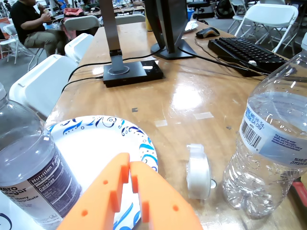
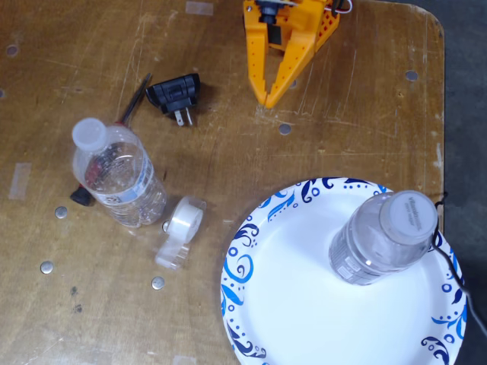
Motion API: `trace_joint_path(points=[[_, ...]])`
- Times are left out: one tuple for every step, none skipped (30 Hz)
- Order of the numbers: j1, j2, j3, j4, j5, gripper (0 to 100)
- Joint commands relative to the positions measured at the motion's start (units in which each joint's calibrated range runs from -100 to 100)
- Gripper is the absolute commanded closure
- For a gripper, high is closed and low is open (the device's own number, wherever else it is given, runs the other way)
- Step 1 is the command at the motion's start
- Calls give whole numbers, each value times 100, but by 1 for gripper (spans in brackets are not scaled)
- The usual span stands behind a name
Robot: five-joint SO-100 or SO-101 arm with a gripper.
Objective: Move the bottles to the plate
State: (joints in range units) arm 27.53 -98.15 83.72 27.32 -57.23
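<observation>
Worn brown wood fills the fixed view, a tabletop [image 2: 228, 99] dotted with small metal discs. At its lower right lies the plate [image 2: 304, 319], white with blue swirls on the rim, and one bottle [image 2: 380, 239] stands upright on its right part, seen from above by its pale cap. The other bottle [image 2: 118, 175] stands on bare wood at the left, well apart from the plate, with a clear tape roll [image 2: 179, 232] just beside it on the right. A black plug adapter [image 2: 176, 95] lies farther up. The orange gripper [image 2: 272, 97] reaches in from the top edge, its jaws pressed together and empty, apart from both bottles.

Only the wrist view shows the room beyond: a monitor stand, a black keyboard [image 1: 244, 52], a mouse, white folding chairs and a seated person [image 1: 31, 24] far off. There the closed gripper [image 1: 130, 165] points over the plate's edge [image 1: 110, 125]. The bottle on the plate [image 1: 29, 172] fills the left edge, its nutrition label readable; the other [image 1: 268, 139] looms at the right, showing a barcode, with the tape roll [image 1: 198, 171] between.
</observation>
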Motion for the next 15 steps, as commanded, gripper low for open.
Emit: trace_joint_path(points=[[314,-75,1457,114,-88,99],[304,-75,1457,36,-203,99],[293,-75,1475,-69,-245,99],[293,-75,1520,-173,-208,99],[304,-75,1520,-225,-140,99],[325,-75,1520,-243,-62,99],[336,-75,1520,-251,11,99],[336,-75,1529,-269,32,99],[336,-75,1529,-269,26,99],[336,-75,1529,-269,26,99],[347,-75,1529,-269,26,99],[347,-75,1529,-260,26,99],[358,-75,1529,-251,26,99],[358,-75,1529,-269,26,99],[358,-75,1511,-278,26,99]])
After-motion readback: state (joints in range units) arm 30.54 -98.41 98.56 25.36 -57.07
